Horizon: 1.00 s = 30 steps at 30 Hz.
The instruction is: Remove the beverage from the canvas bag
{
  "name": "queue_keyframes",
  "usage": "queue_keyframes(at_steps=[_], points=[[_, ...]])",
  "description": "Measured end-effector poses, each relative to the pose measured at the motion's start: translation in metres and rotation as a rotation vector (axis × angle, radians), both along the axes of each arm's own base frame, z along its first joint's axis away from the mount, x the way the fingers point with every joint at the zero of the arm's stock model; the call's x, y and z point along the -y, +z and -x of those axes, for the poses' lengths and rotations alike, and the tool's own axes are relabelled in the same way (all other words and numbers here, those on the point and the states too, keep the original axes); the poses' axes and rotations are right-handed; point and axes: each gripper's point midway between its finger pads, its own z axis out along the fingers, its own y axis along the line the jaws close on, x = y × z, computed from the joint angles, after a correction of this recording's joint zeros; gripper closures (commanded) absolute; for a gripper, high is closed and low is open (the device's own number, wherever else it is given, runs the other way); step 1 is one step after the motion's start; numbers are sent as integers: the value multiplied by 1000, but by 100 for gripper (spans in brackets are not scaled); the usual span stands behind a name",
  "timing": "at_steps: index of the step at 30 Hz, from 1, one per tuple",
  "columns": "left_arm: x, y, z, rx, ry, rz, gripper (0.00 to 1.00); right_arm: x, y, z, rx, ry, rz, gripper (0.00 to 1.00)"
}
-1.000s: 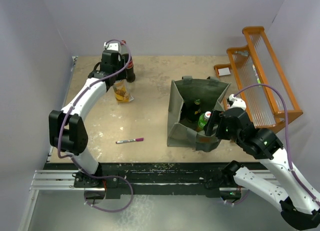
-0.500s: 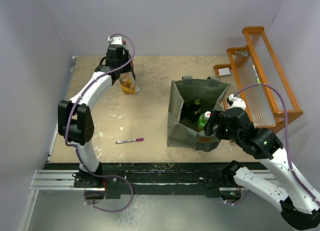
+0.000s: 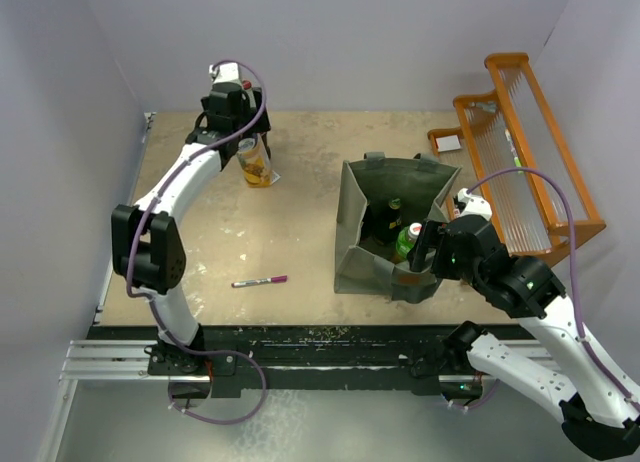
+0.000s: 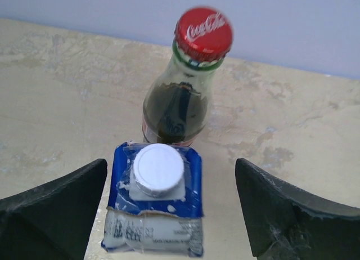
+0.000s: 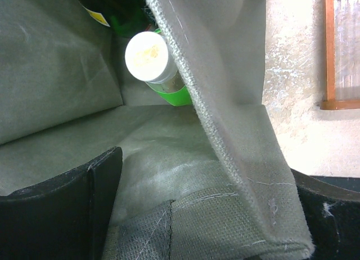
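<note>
The grey-green canvas bag (image 3: pixel 360 237) stands open at mid-table. Inside it a green-labelled beverage bottle (image 3: pixel 408 238) with a white cap (image 5: pixel 147 57) stands beside a darker bottle (image 3: pixel 391 216). My right gripper (image 3: pixel 426 250) is open astride the bag's near right wall (image 5: pixel 247 158), one finger inside and one outside. At the back left a blue beverage carton (image 4: pixel 154 215) with a white cap stands on the table (image 3: pixel 300 197), outside the bag, in front of a red-capped cola bottle (image 4: pixel 180 111). My left gripper (image 4: pixel 171 170) is open around the carton (image 3: pixel 258 167), clear of it on both sides.
An orange wooden rack (image 3: pixel 520 152) lines the right wall, with a small orange-edged card (image 3: pixel 447 142) at its foot. A pink marker (image 3: pixel 260 281) lies near the front left. Pale walls close the back and both sides.
The left arm carried the carton back and right to the spot beside the cola bottle, then opened its jaws and let go. The right arm and the bag have not moved.
</note>
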Motion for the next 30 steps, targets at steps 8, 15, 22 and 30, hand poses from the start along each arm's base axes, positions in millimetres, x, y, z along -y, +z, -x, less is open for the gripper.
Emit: queue_keyframes(at_steps=[8,15,22,30], points=[[5,60,28,75,-27,100,1,1,-2,-2,-4,-10,17,12],[4,86,86,78,-58,187,1,1,1,-4,-2,-11,17,12],[22,108,134,81,-138,355,0,2,3,-2,-3,-13,14,12],[127,116,181,33,-423,476,7,6,6,10,-6,-35,-35,30]])
